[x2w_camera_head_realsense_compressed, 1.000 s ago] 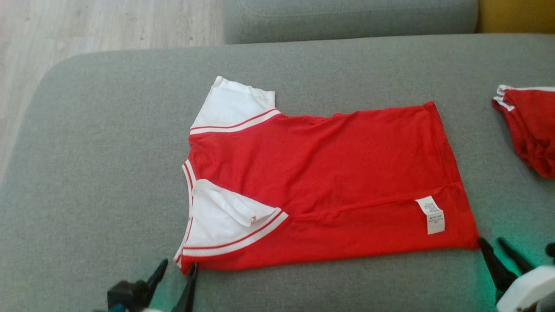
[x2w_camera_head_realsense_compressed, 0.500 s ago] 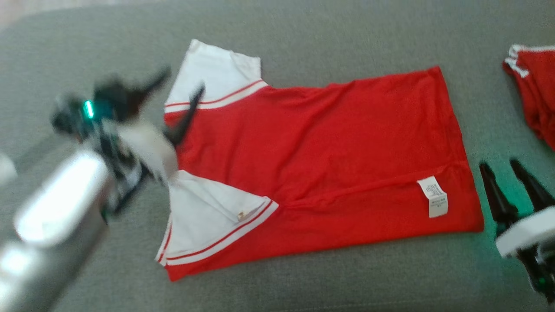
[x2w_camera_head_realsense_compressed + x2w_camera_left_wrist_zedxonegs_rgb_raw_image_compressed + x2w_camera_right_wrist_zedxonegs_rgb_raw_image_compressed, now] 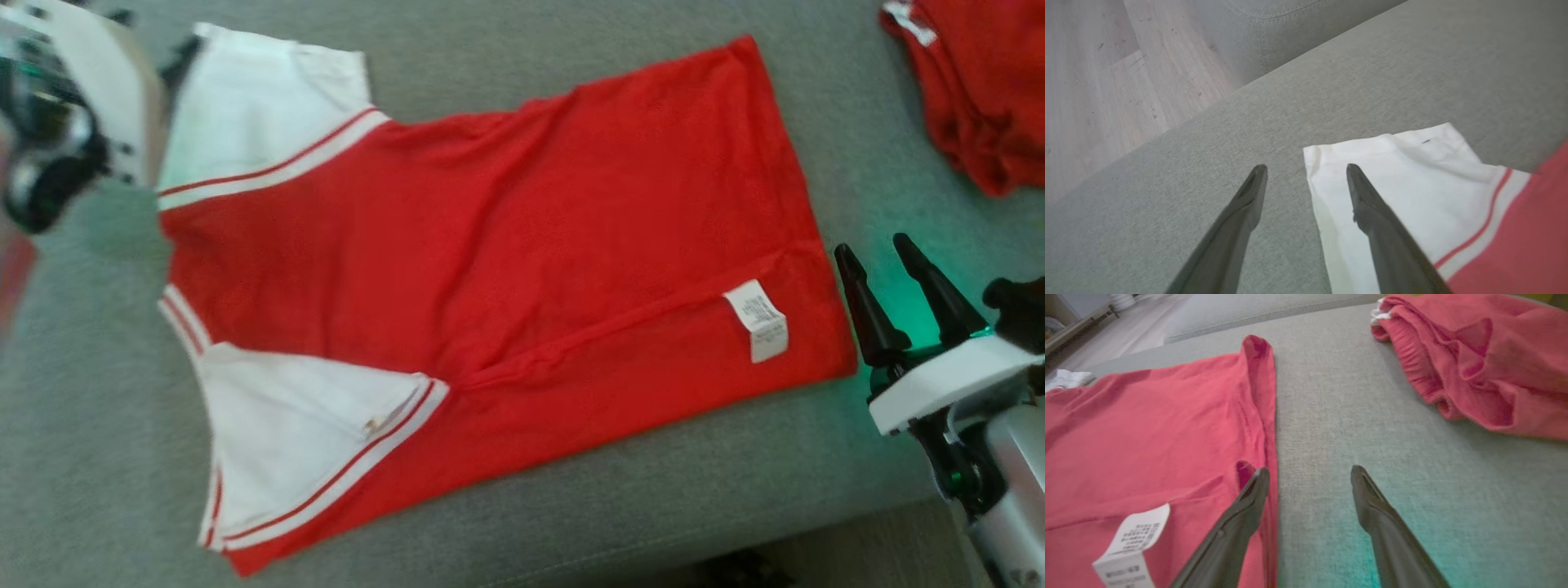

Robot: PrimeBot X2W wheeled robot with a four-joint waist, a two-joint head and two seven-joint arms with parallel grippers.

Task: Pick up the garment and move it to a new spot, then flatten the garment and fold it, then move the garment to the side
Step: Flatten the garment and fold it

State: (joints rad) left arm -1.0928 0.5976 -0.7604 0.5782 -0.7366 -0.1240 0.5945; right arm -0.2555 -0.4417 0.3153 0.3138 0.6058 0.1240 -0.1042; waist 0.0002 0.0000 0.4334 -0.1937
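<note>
The garment [image 3: 506, 245] is a red shirt with white sleeves, lying flat on the grey sofa cushion [image 3: 73, 408], its white label [image 3: 759, 320] near the hem. My left arm [image 3: 65, 106] is blurred at the far sleeve. In the left wrist view my left gripper [image 3: 1306, 167] stands open, straddling the corner of the white sleeve [image 3: 1412, 183], one finger over the sleeve and the other over bare cushion. My right gripper [image 3: 871, 245] is open beside the hem. In the right wrist view, the right gripper [image 3: 1310, 469] has one finger over the hem edge [image 3: 1267, 416] and one over cushion.
A second red garment [image 3: 971, 90] lies crumpled at the far right, also seen as the red heap [image 3: 1474, 355]. Wooden floor [image 3: 1106, 81] lies beyond the cushion's far left edge. The cushion's front edge [image 3: 735, 539] runs close below the shirt.
The head camera has tilted down, shifting the whole picture. My left arm swung from the near sleeve up to the far sleeve. My right gripper opened wider beside the hem. The shirt lies as before.
</note>
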